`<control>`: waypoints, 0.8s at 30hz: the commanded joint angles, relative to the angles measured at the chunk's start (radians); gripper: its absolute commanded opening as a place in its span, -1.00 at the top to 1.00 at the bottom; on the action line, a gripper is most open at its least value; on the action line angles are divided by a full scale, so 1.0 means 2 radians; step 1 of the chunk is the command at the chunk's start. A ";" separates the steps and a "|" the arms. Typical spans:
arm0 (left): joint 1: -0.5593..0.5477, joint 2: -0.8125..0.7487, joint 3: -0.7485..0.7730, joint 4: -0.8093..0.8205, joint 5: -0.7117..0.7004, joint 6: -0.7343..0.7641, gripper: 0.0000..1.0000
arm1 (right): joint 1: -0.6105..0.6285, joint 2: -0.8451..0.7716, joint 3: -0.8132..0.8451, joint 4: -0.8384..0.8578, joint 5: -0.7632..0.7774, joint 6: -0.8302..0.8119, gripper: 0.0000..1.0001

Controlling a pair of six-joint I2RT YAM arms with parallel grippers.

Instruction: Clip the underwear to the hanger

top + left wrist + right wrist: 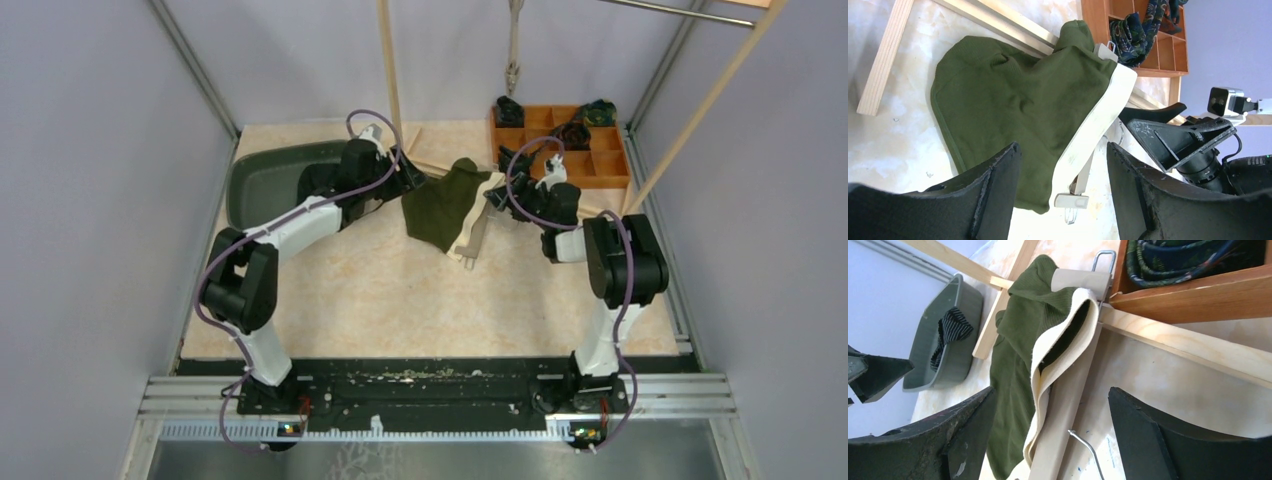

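The green underwear (440, 205) lies on the table (400, 300), its cream waistband along the hanger (1068, 405). The hanger's far clip (1082, 279) seems to pinch one waistband corner, though the fold hides the bite. My left gripper (1063, 150) stands released and empty at the underwear's 9 o'clock; my right gripper (1052, 390), likewise spread and holding nothing, faces it from 3 o'clock.

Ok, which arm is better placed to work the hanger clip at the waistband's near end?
Probably right. The right tool, open, sits beside the hanger and waistband, on the clip side. The left tool, also open, would have to reach across the underwear.
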 commanded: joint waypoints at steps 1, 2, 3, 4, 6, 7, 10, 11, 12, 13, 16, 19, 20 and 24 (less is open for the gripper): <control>0.002 -0.030 -0.015 0.016 -0.006 0.000 -0.38 | 0.012 0.001 0.024 0.036 -0.005 0.001 -0.63; 0.002 -0.032 -0.017 0.015 -0.006 0.001 -0.38 | 0.016 -0.002 0.020 0.035 -0.002 0.002 -0.63; 0.002 -0.033 -0.019 0.015 -0.006 0.001 -0.38 | 0.020 -0.007 0.014 0.036 0.001 0.001 -0.63; 0.002 -0.035 -0.021 0.015 -0.006 0.001 -0.38 | 0.023 -0.015 0.007 0.038 0.006 0.001 -0.63; 0.001 -0.037 -0.024 0.014 -0.006 0.001 -0.38 | 0.030 -0.031 -0.012 0.039 0.017 0.001 -0.63; 0.001 -0.039 -0.027 0.015 -0.006 0.000 -0.38 | 0.034 -0.040 -0.022 0.042 0.023 0.003 -0.63; 0.002 -0.042 -0.033 0.016 -0.004 -0.003 -0.38 | 0.046 -0.065 -0.062 0.052 0.038 0.014 -0.63; 0.003 -0.043 -0.036 0.016 -0.004 -0.005 -0.41 | 0.051 -0.073 -0.074 0.056 0.044 0.018 -0.63; 0.003 -0.044 -0.038 0.016 -0.002 -0.006 -0.42 | 0.056 -0.081 -0.086 0.060 0.051 0.021 -0.63; 0.003 -0.046 -0.040 0.015 -0.001 -0.006 -0.42 | 0.061 -0.095 -0.098 0.060 0.059 0.022 -0.63; 0.003 -0.053 -0.049 0.013 -0.002 -0.007 -0.48 | 0.076 -0.123 -0.120 0.052 0.074 0.019 -0.63; 0.002 -0.064 -0.059 0.013 -0.005 -0.011 -0.67 | 0.087 -0.121 -0.128 0.057 0.078 0.025 -0.63; 0.003 -0.067 -0.062 0.014 -0.005 -0.013 -0.72 | 0.088 -0.116 -0.130 0.066 0.078 0.030 -0.63; 0.009 -0.072 -0.068 0.018 0.013 -0.019 -0.99 | 0.089 -0.078 -0.130 0.105 0.075 0.048 -0.63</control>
